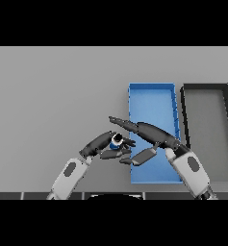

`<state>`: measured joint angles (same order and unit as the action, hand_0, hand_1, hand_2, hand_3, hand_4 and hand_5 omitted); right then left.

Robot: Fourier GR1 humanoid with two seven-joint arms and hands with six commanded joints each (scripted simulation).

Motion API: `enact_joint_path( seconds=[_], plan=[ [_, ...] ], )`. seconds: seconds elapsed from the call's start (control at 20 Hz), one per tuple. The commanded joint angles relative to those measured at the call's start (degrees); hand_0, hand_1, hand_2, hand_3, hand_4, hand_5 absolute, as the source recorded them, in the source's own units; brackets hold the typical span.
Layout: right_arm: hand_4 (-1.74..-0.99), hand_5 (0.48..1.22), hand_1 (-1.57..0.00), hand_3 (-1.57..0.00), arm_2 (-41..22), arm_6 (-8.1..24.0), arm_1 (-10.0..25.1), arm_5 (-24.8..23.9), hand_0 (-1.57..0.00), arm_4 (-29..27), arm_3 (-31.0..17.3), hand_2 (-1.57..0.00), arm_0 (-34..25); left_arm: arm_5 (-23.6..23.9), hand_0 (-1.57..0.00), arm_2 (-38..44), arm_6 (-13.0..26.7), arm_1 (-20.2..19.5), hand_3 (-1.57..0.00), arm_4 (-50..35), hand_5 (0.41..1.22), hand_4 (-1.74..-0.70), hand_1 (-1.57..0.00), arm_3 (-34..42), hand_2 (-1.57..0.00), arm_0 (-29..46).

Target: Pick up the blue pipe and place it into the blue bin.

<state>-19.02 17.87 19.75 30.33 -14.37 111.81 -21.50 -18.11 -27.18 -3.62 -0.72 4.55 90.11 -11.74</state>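
Hidden parts: most of the blue pipe (pixel 116 141) covered by dark fingers; only a small blue piece with a pale round end and dark hole visible. Shape and length of the pipe hard to judge.
Cut off: both forearms leaving the scene at the lower edge; near right corner of the blue bin (pixel 151 93) hidden behind the right arm.
Left hand (pixel 104 145): just beside the left wall of the blue bin, outside it, above the grey table (pixel 53 96). Fingers curled round the blue pipe, clamped on it. Forearm running from lower left up toward the bin.
Right hand (pixel 146 134): over the near half of the blue bin, reaching across its left wall. Fingers straight and spread apart, holding nothing; long fingertips just above the pipe, contact impossible to confirm. Thumb lower, pointing toward the left hand.
Blue pipe, position: in the left hand, next to the bin's left wall, not inside the bin.
Blue bin: long open box, far half bare.
Black bin (pixel 205 87): directly right of the blue bin, almost touching, grey floor inside.
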Motion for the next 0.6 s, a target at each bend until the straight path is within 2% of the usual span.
enact_joint_path(
  seconds=[0.0,0.2,0.25,0.35,0.4,0.45,0.5,0.55],
  plan=[
    [-1.195,0.513,0.0,0.0,-0.3,-0.1,-0.4,0.4,0.0,-0.4,-0.4,0.0,-0.7,-0.8,-1.57,0.4,-0.1,0.0,-1.57,-0.4,1.221,-1.48,-1.57,-0.1,-1.57,-0.4],
    [-1.208,0.512,0.0,0.0,-2.6,2.6,-4.4,0.6,0.0,-0.3,-4.6,0.0,-5.3,-2.8,-1.57,1.0,1.2,1.3,-1.57,-1.6,1.221,-1.46,-1.57,0.4,-1.57,0.3],
    [-1.214,0.511,-0.01,0.0,-2.6,2.6,-4.4,1.3,0.0,-0.5,-5.5,-0.02,-6.3,-3.3,-1.57,1.8,0.0,0.9,-1.57,-1.4,1.221,-1.45,-1.57,-0.3,-1.57,-0.2],
    [-1.222,0.517,-0.11,-0.05,-3.1,3.0,-5.4,2.3,-0.02,-0.5,-7.6,-0.13,-7.5,-3.9,-1.57,1.9,-0.9,1.6,-1.57,-1.1,1.221,-1.46,-1.57,-0.6,-1.57,0.6],
    [-1.255,0.519,-0.24,-0.14,-3.8,3.4,-6.6,2.2,-0.17,-0.5,-8.1,-0.25,-8.6,-3.5,-1.57,2.2,1.0,1.7,-1.57,-0.7,1.221,-1.51,-1.57,-0.3,-1.57,0.5],
    [-1.303,0.52,-0.44,-0.31,-4.0,3.5,-6.9,2.3,-0.4,-0.5,-8.5,-0.43,-8.9,-3.5,-1.57,1.9,2.0,2.2,-1.3,-0.5,1.221,-1.56,-1.57,-0.1,-1.54,1.2],
    [-1.383,0.523,-0.65,-0.5,-4.1,3.3,-7.4,2.3,-0.63,0.1,-9.3,-0.66,-9.8,-3.4,-1.57,2.2,3.7,2.5,-1.14,-0.7,1.221,-1.6,-1.57,0.2,-1.53,1.3],
    [-1.446,0.527,-0.84,-0.66,-4.1,2.9,-7.3,2.6,-0.82,0.2,-9.7,-0.84,-10.0,-3.2,-1.57,2.5,4.1,2.9,-1.16,-0.1,1.221,-1.63,-1.57,-0.5,-1.54,0.5]
  ],
)
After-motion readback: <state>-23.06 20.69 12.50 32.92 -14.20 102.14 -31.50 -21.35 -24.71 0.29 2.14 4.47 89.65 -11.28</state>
